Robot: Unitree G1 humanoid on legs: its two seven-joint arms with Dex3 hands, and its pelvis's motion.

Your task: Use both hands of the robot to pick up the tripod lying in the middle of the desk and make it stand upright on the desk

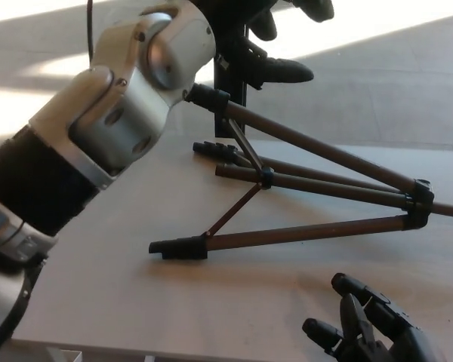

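Brown-legged black-jointed tripod on a pale grey desk.
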